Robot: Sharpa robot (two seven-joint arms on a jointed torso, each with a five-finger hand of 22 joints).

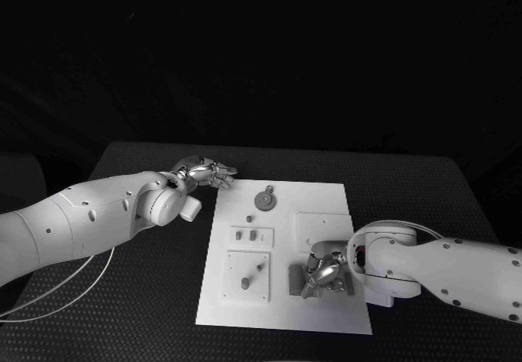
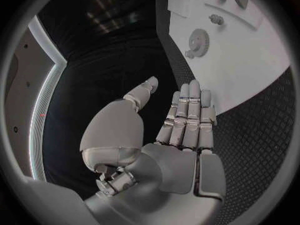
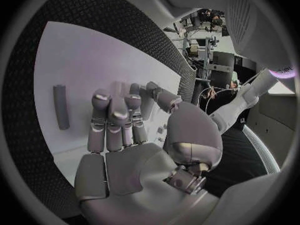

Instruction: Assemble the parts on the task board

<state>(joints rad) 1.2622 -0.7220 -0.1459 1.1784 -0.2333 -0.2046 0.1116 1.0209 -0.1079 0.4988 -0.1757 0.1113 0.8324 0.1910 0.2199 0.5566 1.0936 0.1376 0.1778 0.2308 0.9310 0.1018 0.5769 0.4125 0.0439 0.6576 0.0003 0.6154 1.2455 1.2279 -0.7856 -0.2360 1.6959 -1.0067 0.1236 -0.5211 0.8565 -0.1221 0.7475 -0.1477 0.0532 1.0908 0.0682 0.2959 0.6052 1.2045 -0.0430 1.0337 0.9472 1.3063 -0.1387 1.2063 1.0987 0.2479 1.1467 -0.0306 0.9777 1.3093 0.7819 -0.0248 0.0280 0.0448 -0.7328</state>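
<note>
Left robot hand (image 1: 204, 174) hovers over the black table (image 1: 130, 302) just off the far left corner of the task board (image 1: 315, 317). Fingers straight and together, thumb apart, palm empty; it holds nothing. In the left wrist view the round gear-like part (image 2: 199, 37) lies ahead of the fingertips (image 2: 189, 87), apart from them, on the board near its far edge.

Mid-board, small parts (image 1: 248, 236) stand in a recessed block; another peg (image 1: 246, 283) stands in the plate toward the near left corner.

Right robot hand (image 1: 324, 271) hangs low over the near right part of the board. Fingers bent, tips curled in, nothing gripped. The bar-shaped part (image 3: 60, 106) lies flat on the board just beside this hand, on its left side, not touching the fingers (image 3: 100, 110). Its long axis runs near-to-far on the board, roughly parallel to the fingers.

Judgement: right robot hand is much the nearer to the bar; the left is well apart from it. A grasp calls for a short sideways shift toward the left edge, closing across the bar's short axis.
</note>
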